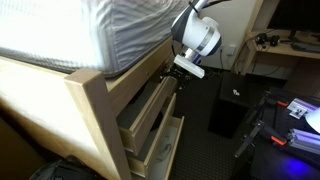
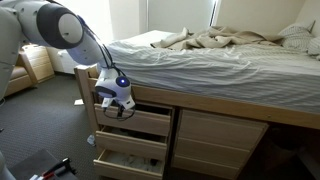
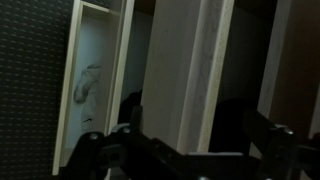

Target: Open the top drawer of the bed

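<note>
The bed [image 2: 230, 60] has pale-wood posts and a striped mattress, and also shows in an exterior view [image 1: 95, 105]. Its top drawer [image 2: 145, 122] is pulled out a little in both exterior views [image 1: 143, 108]. My gripper [image 2: 117, 106] is at the top edge of that drawer's front, near the post [image 1: 181, 72]. In the wrist view the pale drawer front [image 3: 175, 60] stands between my two dark fingers [image 3: 195, 112]. A dark gap lies between the front and one finger, so the jaws look open and straddle it.
The drawer beneath [image 2: 128, 160] is pulled out further [image 1: 160, 150]; in the wrist view [image 3: 95, 80] the bottom drawer holds a pale object. More drawers [image 2: 215, 135] sit beside it. A dark desk [image 1: 290, 45], black box [image 1: 228, 110] and cables lie across the carpet.
</note>
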Controlling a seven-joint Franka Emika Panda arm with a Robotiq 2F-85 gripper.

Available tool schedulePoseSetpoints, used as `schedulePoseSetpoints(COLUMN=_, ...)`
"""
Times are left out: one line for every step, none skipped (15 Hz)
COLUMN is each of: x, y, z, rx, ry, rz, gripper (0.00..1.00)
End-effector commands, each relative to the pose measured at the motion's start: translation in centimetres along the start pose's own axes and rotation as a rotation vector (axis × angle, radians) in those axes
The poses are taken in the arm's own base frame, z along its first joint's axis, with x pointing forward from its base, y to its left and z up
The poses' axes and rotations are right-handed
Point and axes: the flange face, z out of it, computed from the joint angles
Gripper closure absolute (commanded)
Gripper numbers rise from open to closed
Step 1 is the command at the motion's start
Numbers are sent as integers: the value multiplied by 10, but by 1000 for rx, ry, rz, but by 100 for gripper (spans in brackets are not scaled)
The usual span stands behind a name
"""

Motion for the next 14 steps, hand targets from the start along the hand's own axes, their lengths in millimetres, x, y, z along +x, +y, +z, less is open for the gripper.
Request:
schedulePoseSetpoints(x=0, y=-1, z=0, rx=2, ry=1, rz=0, gripper=0)
schedulePoseSetpoints(x=3, y=0, z=4, rx=-7, ry=9, rz=5, gripper=0)
schedulePoseSetpoints(x=11, y=3, z=15, rx=-22, ry=36, rz=33, gripper=0)
schedulePoseSetpoints(x=19, y=5, z=28, rx=-29, ry=69, rz=54, gripper=0)
schedulePoseSetpoints(x=25, y=9, z=37, rx=-36, ry=83, rz=74, gripper=0)
schedulePoseSetpoints(x=29, y=14, z=45, rx=-45, ry=103, rz=91, gripper=0)
schedulePoseSetpoints(x=32, y=18, z=53, rx=-49, ry=118, rz=107, gripper=0)
schedulePoseSetpoints(x=32, y=19, z=57, rx=-47, ry=137, rz=113, gripper=0)
schedulePoseSetpoints(x=28, y=21, z=42, rx=-50, ry=93, rz=93, gripper=0)
schedulePoseSetpoints(x=31, y=24, z=51, rx=-57, ry=106, rz=97, gripper=0)
schedulePoseSetpoints(x=32, y=25, z=56, rx=-60, ry=114, rz=98, gripper=0)
schedulePoseSetpoints(x=32, y=25, z=59, rx=-61, ry=116, rz=98, gripper=0)
schedulePoseSetpoints(x=42, y=-1, z=43, rx=-46, ry=111, rz=71, gripper=0)
schedulePoseSetpoints(x=44, y=-10, z=36, rx=-36, ry=120, rz=47, gripper=0)
